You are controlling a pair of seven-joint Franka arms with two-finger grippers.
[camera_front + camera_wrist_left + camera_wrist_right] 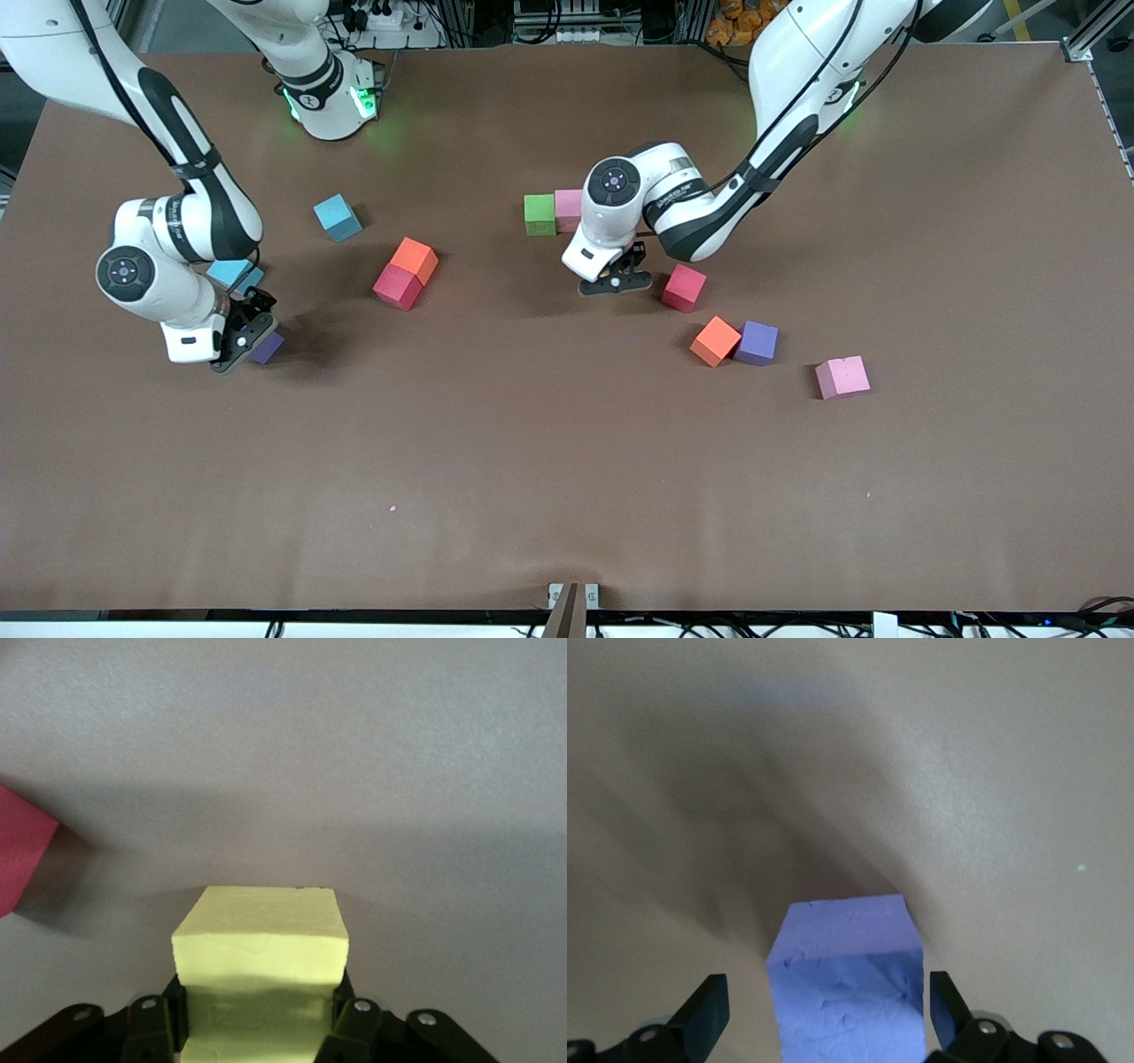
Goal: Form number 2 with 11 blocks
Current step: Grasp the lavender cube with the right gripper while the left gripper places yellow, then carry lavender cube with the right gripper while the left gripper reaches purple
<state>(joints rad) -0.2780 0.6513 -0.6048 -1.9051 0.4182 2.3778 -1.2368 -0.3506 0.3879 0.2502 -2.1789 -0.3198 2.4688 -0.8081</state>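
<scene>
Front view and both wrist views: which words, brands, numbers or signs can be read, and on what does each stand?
Dark lettering on the left arm's white wrist link: too small to read.
Dark lettering on the right arm's white wrist link: too small to read.
The blocks, such as the green one, carry no text.

The left gripper (261, 1014) has its two black fingers (354, 1023) pressed against opposite sides of a pale yellow matte foam cube (260, 943), gripping it just above the plain brownish-grey table surface (354, 771). Off to one side, the corner of a red foam cube (19, 855) rests on the table, apart from the yellow one.
</scene>
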